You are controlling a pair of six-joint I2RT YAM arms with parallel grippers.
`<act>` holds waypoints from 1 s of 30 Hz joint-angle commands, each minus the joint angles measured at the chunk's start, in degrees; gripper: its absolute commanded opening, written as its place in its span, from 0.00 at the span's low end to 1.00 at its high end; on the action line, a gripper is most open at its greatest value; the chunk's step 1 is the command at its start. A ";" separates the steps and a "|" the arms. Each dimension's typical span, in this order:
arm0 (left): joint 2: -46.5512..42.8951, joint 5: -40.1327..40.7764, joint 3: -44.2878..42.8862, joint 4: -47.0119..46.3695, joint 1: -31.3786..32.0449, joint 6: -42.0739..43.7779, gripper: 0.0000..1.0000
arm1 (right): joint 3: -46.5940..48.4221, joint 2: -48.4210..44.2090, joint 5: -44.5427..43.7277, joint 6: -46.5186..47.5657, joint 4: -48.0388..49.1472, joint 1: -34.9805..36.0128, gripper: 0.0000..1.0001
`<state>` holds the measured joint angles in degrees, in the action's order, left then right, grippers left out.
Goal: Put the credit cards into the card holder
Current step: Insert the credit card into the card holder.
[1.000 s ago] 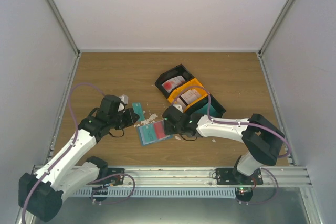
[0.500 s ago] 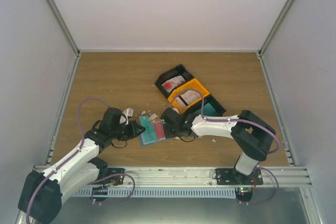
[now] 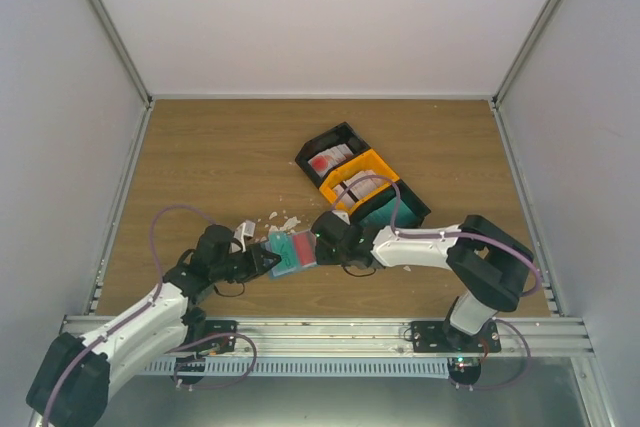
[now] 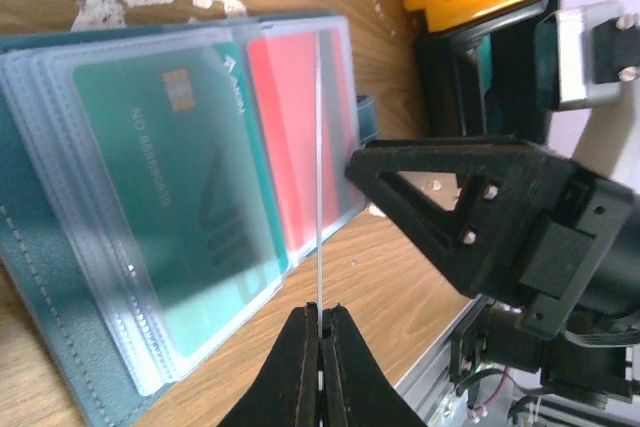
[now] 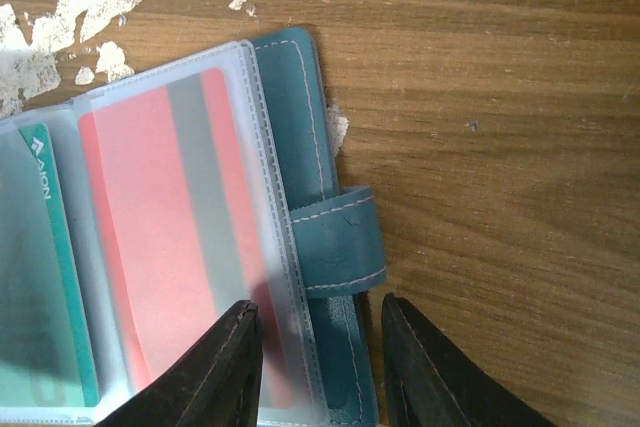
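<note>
**Where the two arms meet, the card holder lies open**

Seen from above, where both arms reach in low over the tabletop (image 3: 200, 147), the card holder (image 3: 292, 252) lies spread flat on the wood. It sits between the left pincer (image 3: 268, 260) and the right pincer (image 3: 318, 243), in front of a black tray (image 3: 318, 143) and an orange tray (image 3: 378, 161). At this size neither pincer's gap can be made out, and the trays' contents are only red-and-white and teal-green blurs. The tabletop is brown wood grain, with white scraps (image 3: 285, 222) just behind the holder. Plain white walls (image 3: 320, 17) close three sides, and a metal rail (image 3: 320, 327) runs along the near edge.

From the left wrist, the left pincer is clamped tight on an edge-on card (image 4: 319, 197). It shows only as a pale upright line over the holder, so its face and colour are hidden. Under clear sleeves (image 4: 60, 147) lie a teal-green card (image 4: 190, 207) and a red card (image 4: 290, 127). The frame cuts off the holder's near corner.

From the right wrist, the right pincer's fingers (image 5: 235, 367) stand at a middling gap. They straddle the holder's right edge just below its strap loop (image 5: 335, 247), one over the red card's sleeve, the other over bare wood. Whether they touch the holder cannot be told, and the picture edge cuts off the fingers' lower ends.
</note>
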<state>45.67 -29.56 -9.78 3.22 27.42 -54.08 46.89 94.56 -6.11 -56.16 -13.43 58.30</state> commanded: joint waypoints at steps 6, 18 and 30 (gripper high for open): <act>-2.38 4.99 4.28 -9.54 2.57 -5.39 0.00 | -3.50 -0.42 0.32 -4.53 -2.53 1.28 0.34; 3.55 4.20 4.49 -17.15 4.40 -7.00 0.00 | -4.47 -1.38 1.10 -4.74 -2.82 1.29 0.34; 7.54 7.58 6.15 -22.45 6.69 -8.36 0.00 | -6.64 -2.72 1.43 -6.06 -0.75 1.29 0.34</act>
<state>51.55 -24.25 -4.54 -13.02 33.39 -62.39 42.57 91.37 -5.28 -60.53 -10.33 59.09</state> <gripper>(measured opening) 0.021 0.341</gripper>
